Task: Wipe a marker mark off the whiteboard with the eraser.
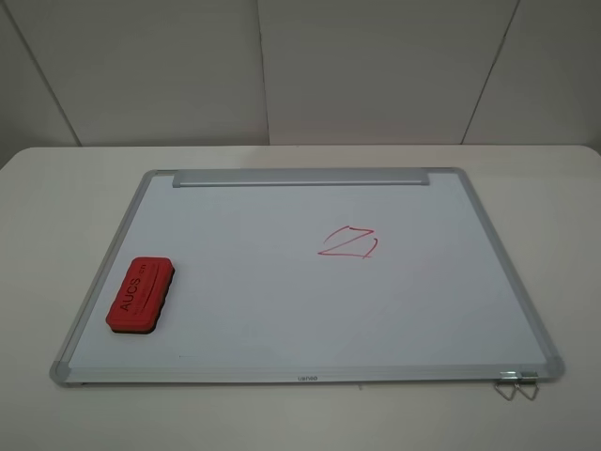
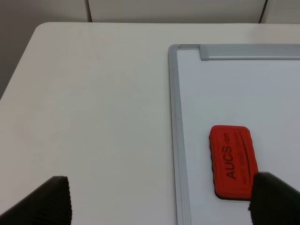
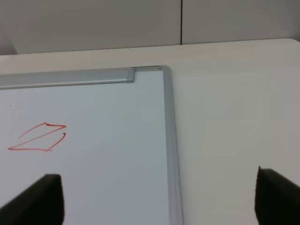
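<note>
The whiteboard [image 1: 423, 310] lies flat on the table, its silver strip [image 1: 300, 178] along the far edge. The red eraser [image 1: 142, 293] rests on the board near its left frame, lettering up; the left wrist view shows the eraser [image 2: 233, 161] too. My left gripper [image 2: 161, 201] hovers open above the board's left edge, one finger [image 2: 274, 199] just over the eraser's near end. My right gripper [image 3: 157, 199] is open above the board's right frame [image 3: 169, 140]. The only red drawing showing is a flat Z-like scribble [image 1: 347, 242], also in the right wrist view [image 3: 40, 138]. The marker mark of two tall pointed shapes is not in view.
The white table [image 1: 56, 207] extends past the board on all sides. A pair of metal clips [image 1: 515, 383] hangs at the board's near right corner. Neither arm shows in the high view.
</note>
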Controlling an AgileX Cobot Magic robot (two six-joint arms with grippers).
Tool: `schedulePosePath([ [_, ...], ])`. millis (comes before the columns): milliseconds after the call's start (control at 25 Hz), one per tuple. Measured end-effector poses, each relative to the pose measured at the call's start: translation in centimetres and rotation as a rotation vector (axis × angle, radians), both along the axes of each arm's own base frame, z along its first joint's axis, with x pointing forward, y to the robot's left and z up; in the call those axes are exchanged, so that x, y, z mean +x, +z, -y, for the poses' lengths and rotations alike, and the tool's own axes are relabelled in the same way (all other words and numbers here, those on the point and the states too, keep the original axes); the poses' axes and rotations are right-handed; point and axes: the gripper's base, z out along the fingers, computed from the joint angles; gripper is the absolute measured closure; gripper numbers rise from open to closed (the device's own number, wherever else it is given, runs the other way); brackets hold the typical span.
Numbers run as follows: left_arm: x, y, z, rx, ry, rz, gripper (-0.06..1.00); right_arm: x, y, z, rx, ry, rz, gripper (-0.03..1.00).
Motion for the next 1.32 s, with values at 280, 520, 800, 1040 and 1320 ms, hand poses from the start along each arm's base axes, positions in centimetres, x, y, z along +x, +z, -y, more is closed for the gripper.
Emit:
schedulePosePath([
  [280,0.00,0.00,0.00,0.000,0.000,0.000,0.19,0.00,0.00,0.00,0.000,0.000,0.000,0.24],
  [520,0.00,0.00,0.00,0.000,0.000,0.000,0.19,0.00,0.00,0.00,0.000,0.000,0.000,0.24],
  [800,0.00,0.00,0.00,0.000,0.000,0.000,0.19,0.00,0.00,0.00,0.000,0.000,0.000,0.24],
  [1040,0.00,0.00,0.00,0.000,0.000,0.000,0.19,0.00,0.00,0.00,0.000,0.000,0.000,0.24],
  [1320,0.00,0.00,0.00,0.000,0.000,0.000,0.19,0.00,0.00,0.00,0.000,0.000,0.000,0.24],
])
